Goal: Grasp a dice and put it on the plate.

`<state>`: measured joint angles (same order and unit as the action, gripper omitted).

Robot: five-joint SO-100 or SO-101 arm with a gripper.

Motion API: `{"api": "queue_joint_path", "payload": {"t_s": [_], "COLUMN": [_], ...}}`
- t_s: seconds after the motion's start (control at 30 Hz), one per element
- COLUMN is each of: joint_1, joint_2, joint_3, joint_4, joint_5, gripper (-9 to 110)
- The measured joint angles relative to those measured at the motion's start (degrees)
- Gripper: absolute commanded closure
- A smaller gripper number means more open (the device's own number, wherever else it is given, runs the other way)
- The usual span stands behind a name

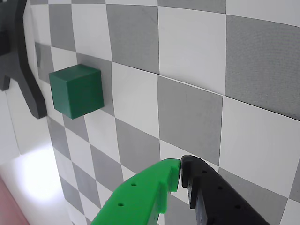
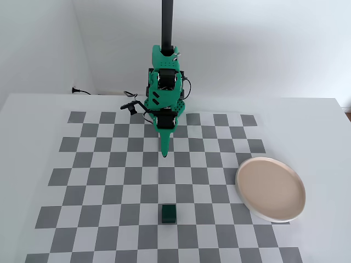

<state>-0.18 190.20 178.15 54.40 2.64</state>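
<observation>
Wrist view close; fixed view high, front-facing.

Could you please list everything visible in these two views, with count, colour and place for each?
dice: one, dark green, on the checkerboard near the front edge in the fixed view, apart from the gripper; upper left in the wrist view.
plate: one, beige-pink inside with a white rim, at the checkerboard's right edge in the fixed view, nothing on it.
checkerboard mat: one, grey and white squares, spread over the table.
table: one, white, under the mat.
cable: one, dark, along the back of the table by the wall.
arm: one, bright green with black parts, at the back centre of the mat.
gripper: one, a green finger and a black finger with tips together, holding nothing, above the mat.
</observation>
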Motion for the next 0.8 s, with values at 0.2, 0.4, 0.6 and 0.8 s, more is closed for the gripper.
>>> {"api": "queue_joint_path", "payload": {"t_s": [0.2, 0.4, 0.6, 0.8], "joint_1": [-0.2, -0.5, -0.5, -0.5], "joint_2": [0.0, 0.0, 0.0, 0.0], "joint_3": [0.0, 0.0, 0.0, 0.0], "joint_4": [0.0, -1.0, -3.6, -7.6], "joint_5": [0.0, -4.7, -12.2, -29.0], "gripper": [106, 106, 106, 106]}}
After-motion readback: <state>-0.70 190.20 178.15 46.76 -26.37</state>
